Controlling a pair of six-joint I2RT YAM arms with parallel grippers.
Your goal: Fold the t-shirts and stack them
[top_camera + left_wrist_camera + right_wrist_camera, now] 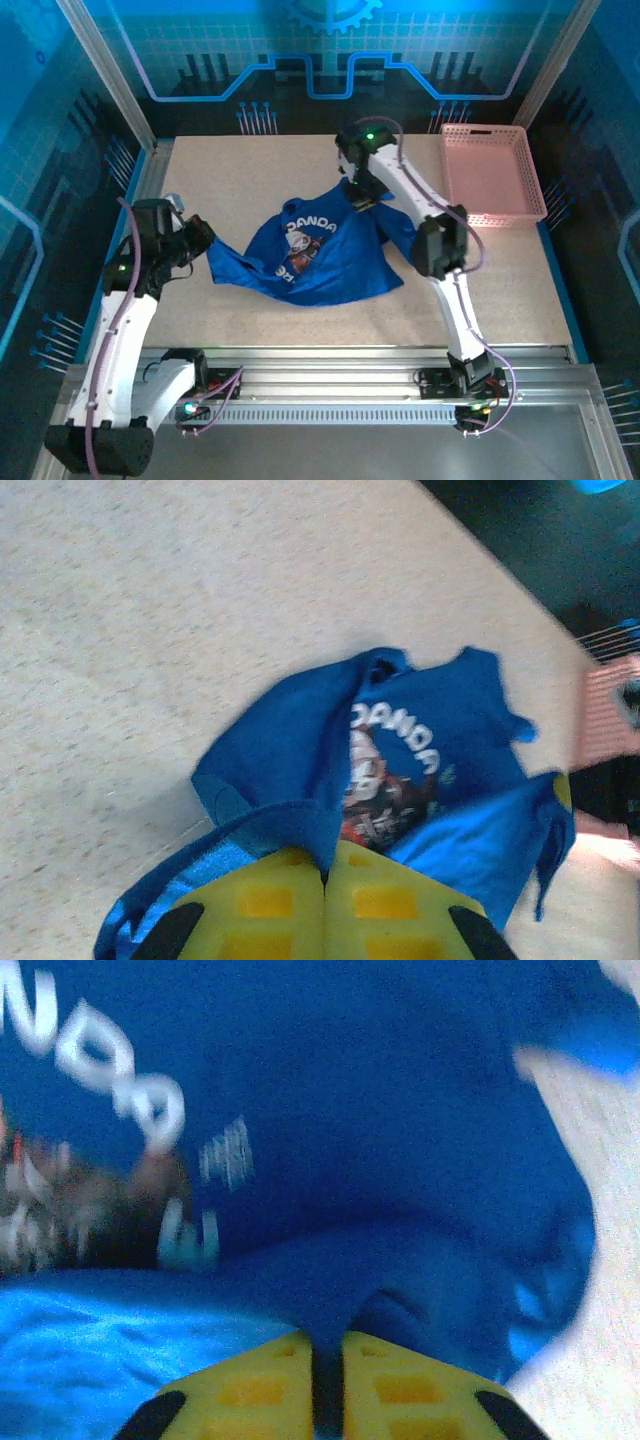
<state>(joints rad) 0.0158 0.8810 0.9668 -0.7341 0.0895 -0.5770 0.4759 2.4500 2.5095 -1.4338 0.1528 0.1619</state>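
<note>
T-shirt (pixel 320 255) lies centred on the table (pixel 230 180), basket (pixel 497 216) behind it at right.

soft matt cloth t-shirt (pixel 335 268), pink plastic lattice basket (pixel 482 129), speckled matt tabletop (pixel 240 180)

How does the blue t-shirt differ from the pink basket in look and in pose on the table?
The t-shirt is royal blue with white lettering; the basket is plain pink. The t-shirt is soft cloth lying crumpled near the middle; the basket is a stiff lattice standing upright at the far right corner. The left gripper pinches the t-shirt's edge; the basket is not gripped. Both rest on the table.
</note>
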